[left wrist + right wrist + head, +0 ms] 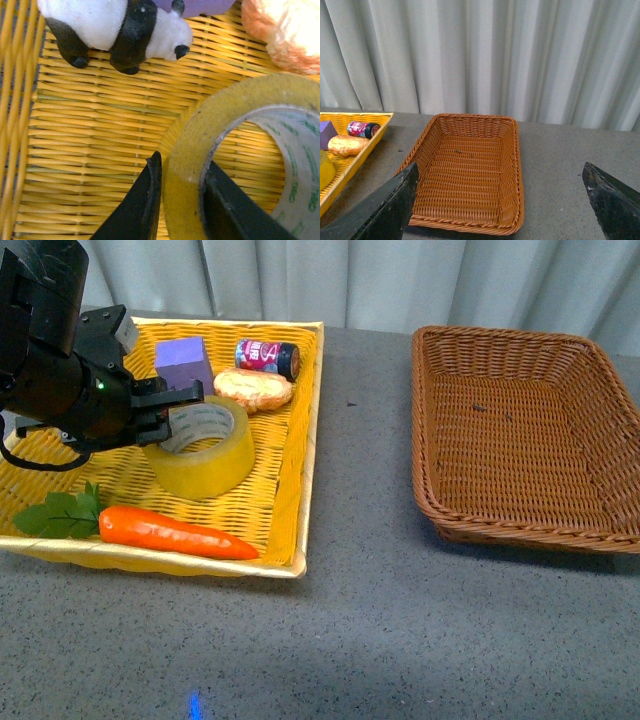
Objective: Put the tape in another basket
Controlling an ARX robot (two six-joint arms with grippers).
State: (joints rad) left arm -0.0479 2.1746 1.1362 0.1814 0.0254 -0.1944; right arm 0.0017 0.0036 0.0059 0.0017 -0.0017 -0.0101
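The tape [203, 448] is a yellowish roll with a white printed core, tilted inside the yellow basket [290, 480] at the left. My left gripper [160, 420] is shut on its wall. In the left wrist view one black finger [145, 200] presses the outside of the tape [182, 165] and the other sits inside the ring. The brown wicker basket [500, 530] stands at the right with nothing in it. In the right wrist view my right gripper [500, 200] hangs open above the table, facing the brown basket [517, 200].
The yellow basket also holds a carrot [175, 531] with leaves, a purple block [183, 360], a bread roll [253, 389], a small can [268, 356] and a panda toy [112, 27]. Grey tabletop [365, 490] separates the two baskets. A curtain hangs behind.
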